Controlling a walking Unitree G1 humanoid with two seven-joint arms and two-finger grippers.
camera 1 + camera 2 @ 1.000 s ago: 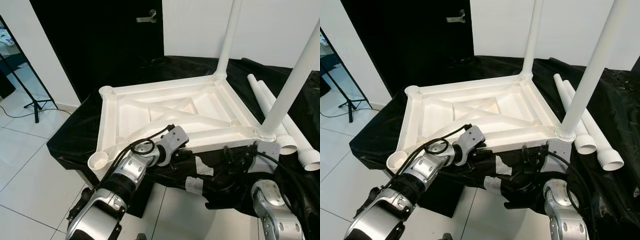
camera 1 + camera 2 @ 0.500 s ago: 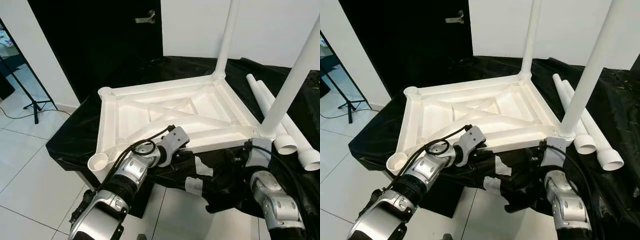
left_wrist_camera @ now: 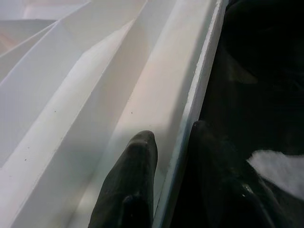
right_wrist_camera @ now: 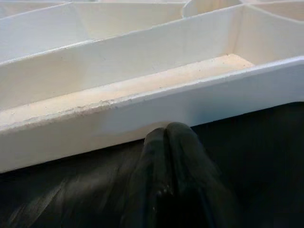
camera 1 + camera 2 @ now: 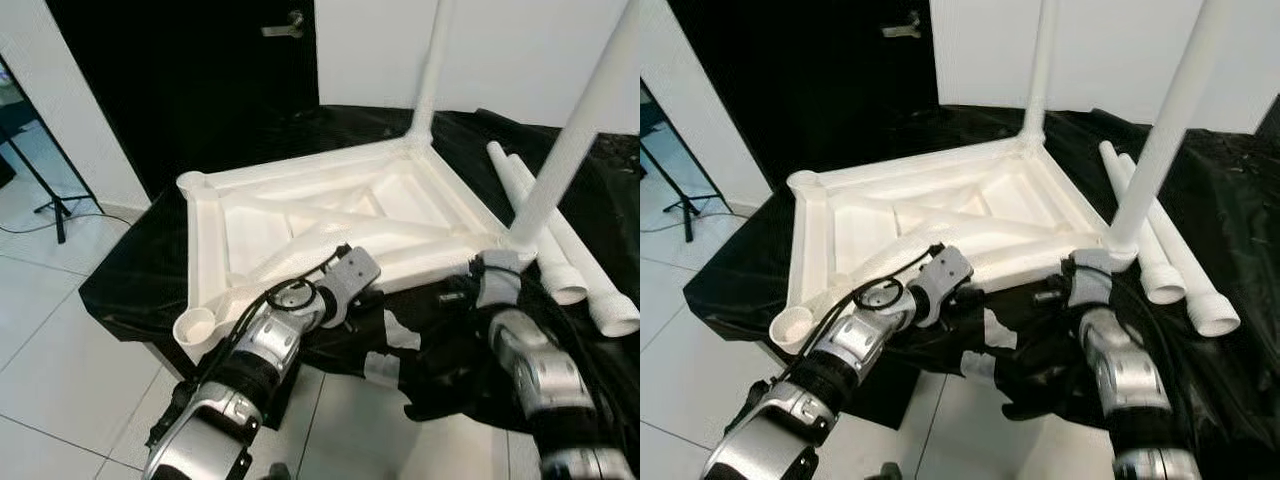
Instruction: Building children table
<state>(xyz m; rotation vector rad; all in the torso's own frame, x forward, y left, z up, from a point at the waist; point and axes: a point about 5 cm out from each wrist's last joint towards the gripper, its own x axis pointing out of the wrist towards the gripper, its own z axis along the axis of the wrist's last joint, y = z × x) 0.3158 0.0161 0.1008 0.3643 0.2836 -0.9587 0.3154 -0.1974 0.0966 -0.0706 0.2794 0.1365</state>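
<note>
The white table top (image 5: 300, 215) lies upside down on a black-covered platform. Two white legs stand in its sockets: one at the far right corner (image 5: 430, 70), one at the near right corner (image 5: 575, 140). The sockets at the near left corner (image 5: 198, 325) and the far left corner (image 5: 190, 182) are empty. My left gripper (image 3: 171, 135) grips the near rim (image 3: 190, 109), one finger inside and one outside. My right gripper (image 4: 168, 130) is shut, its tips against the outer wall of the near rim (image 4: 156, 107), close to the near right leg.
Two loose white legs (image 5: 560, 240) lie on the black cloth to the right of the table top. The cloth (image 5: 385, 365) hangs over the near edge, with white tape patches on it. A black door (image 5: 230, 80) stands behind, and a tripod stand (image 5: 45, 200) on the tiled floor at left.
My right arm has come forward and down, bringing its gripper to the near rim beside the near right leg. The left gripper stays on the rim. The camera has shifted slightly.
</note>
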